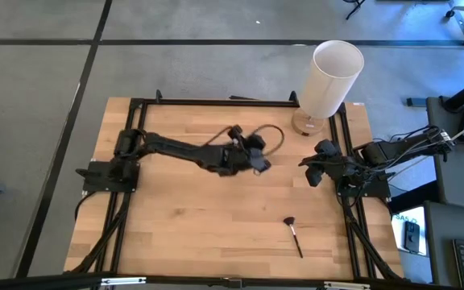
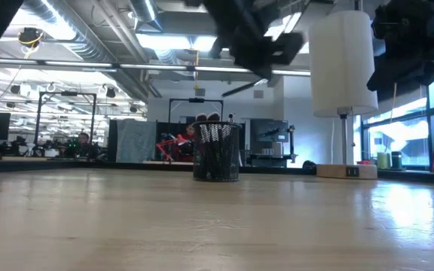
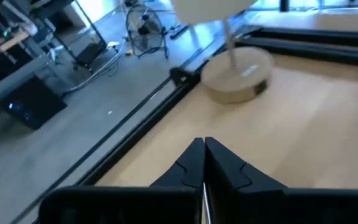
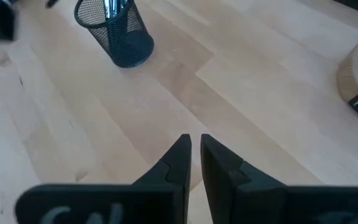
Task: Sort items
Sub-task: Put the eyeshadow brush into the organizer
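Note:
A black mesh cup [image 2: 217, 153] stands on the table and holds several brushes [image 4: 112, 9]; in the high view my left arm hides it. One brush with a reddish fan head [image 1: 294, 235] lies flat near the table's near right. My left gripper [image 1: 252, 159] hovers high over the cup and is shut on a thin brush [image 2: 239, 87]. My right gripper [image 4: 194, 148] waits over the table's right side, its fingers almost together and holding nothing. A tall white cylinder [image 1: 330, 74] stands on a round wooden base at the far right. My left gripper pinches a thin brush between its two fingers; a pale sliver of the brush [image 3: 204, 198] shows in the slit between them. In the low view the dark handle [image 2: 236, 89] juts out at a slant below the gripper, lifted clear above the cup.
The white cylinder's round base [image 3: 238, 76] sits by the black frame rail [image 1: 216, 102] that runs around the tabletop. Bare wood lies across the table's near and left parts. Beyond the table are office desks and, far off, people.

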Robot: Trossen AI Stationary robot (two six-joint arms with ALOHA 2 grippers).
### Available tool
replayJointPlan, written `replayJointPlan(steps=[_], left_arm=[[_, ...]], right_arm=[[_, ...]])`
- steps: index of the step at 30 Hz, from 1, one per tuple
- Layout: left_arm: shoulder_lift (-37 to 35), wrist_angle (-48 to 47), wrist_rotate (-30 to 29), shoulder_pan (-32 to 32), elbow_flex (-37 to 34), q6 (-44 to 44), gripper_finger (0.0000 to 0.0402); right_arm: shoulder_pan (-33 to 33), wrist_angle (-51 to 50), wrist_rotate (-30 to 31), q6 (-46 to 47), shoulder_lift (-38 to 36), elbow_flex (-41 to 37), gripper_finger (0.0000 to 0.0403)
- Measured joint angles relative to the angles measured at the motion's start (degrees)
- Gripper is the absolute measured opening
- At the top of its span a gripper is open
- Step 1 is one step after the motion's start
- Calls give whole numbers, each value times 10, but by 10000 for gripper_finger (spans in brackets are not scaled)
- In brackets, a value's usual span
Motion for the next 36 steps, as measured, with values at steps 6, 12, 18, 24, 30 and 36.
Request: replayJointPlan(steps=[6,12,18,24,30,36], left_arm=[[-71,197,-3,30,-143,2,3],[-96,428,-29,33,-275,37,4],[-95,523,-27,33,-342,26,6],[-95,526,-50,32,-363,18,6],[-95,525,-110,32,-369,22,8],[-95,526,-137,32,-369,16,7]], right_arm=[[0,0,0,1,0,-11,37],[0,0,-11,10,0,-20,37],[0,10,-11,18,0,-20,37],[0,17,-11,17,0,-20,37],[0,17,-11,17,0,-20,37],[0,17,-11,15,0,-20,37]])
